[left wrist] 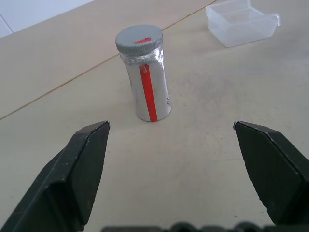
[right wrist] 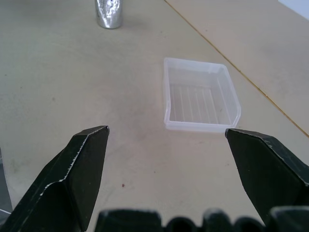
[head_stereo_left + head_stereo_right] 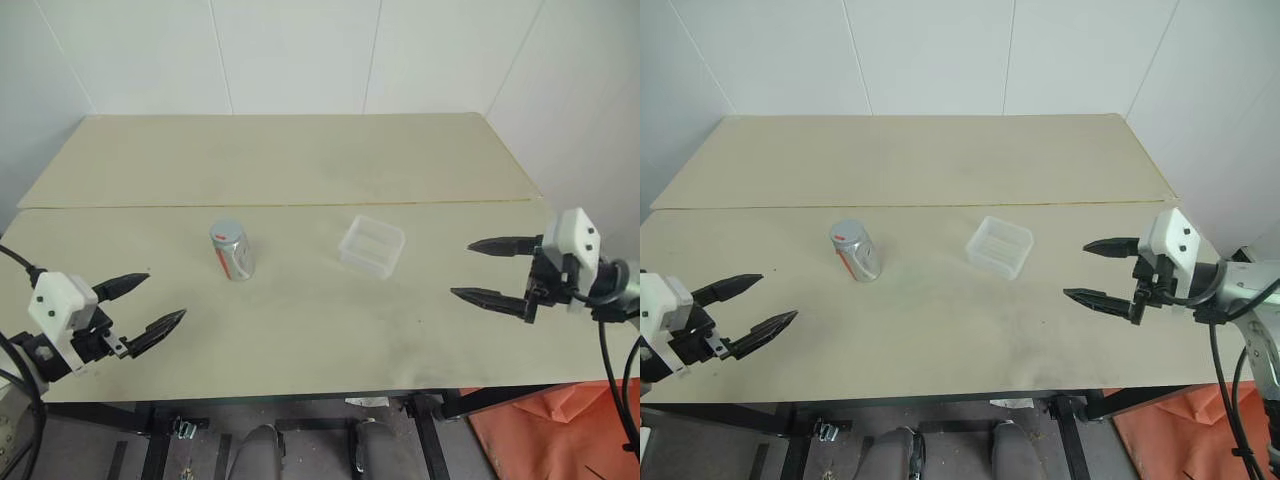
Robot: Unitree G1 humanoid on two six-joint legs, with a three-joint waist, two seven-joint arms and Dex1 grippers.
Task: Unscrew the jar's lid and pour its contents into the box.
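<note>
While both tools — left (image 3: 150, 303), right (image 3: 478, 269) — gape wide, jar (image 3: 231, 250) and box (image 3: 372, 245) stand mid-table, well apart.

- Soft, even light covers the pale bench (image 3: 300, 330); no hard glare shows in either head view.
- The jar (image 3: 232, 250) casts only a faint, short shadow at its base.
- Small bright highlights glint on the jar's silvery body in the right wrist view.
- In the wrist views the black fingers (image 1: 72, 179) loom large and slightly soft at close range.
- The clear box (image 2: 200, 99) reads crisp, with pale washed-out walls.
</note>
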